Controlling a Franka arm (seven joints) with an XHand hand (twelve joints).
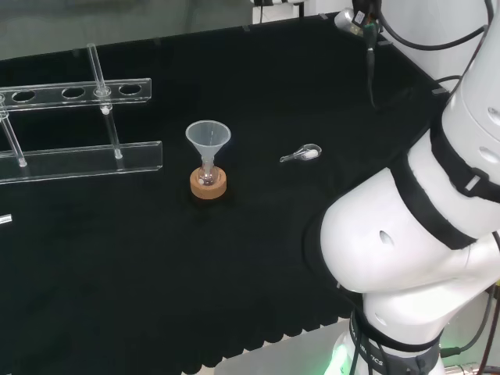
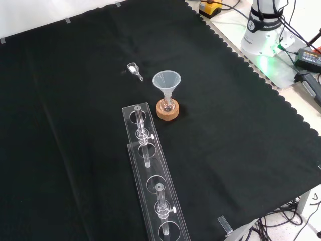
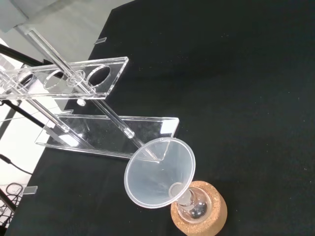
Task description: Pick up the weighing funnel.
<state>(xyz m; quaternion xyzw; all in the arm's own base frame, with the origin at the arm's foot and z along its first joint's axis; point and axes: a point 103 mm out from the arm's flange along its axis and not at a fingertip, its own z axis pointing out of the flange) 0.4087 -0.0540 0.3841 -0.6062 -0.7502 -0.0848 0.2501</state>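
Observation:
The weighing funnel (image 1: pixel 302 155) is a small clear scoop with a short stem, lying on the black cloth to the right of the big funnel in the head view. In the front view the weighing funnel (image 2: pixel 134 70) lies up and to the left of the big funnel. Nothing touches it. The big cone-shaped funnel (image 1: pixel 208 141) stands mouth up in a small flask on a cork ring (image 1: pixel 208 184). Up close in the wrist view, the funnel (image 3: pixel 160 173) and its cork ring (image 3: pixel 206 216) are large.
A clear plastic rack (image 1: pixel 78 160) with round holes and thin rods stands at the left in the head view, and the rack (image 2: pixel 150 170) runs toward the near edge in the front view. The arm's white links (image 1: pixel 414 226) stand at the head view's right.

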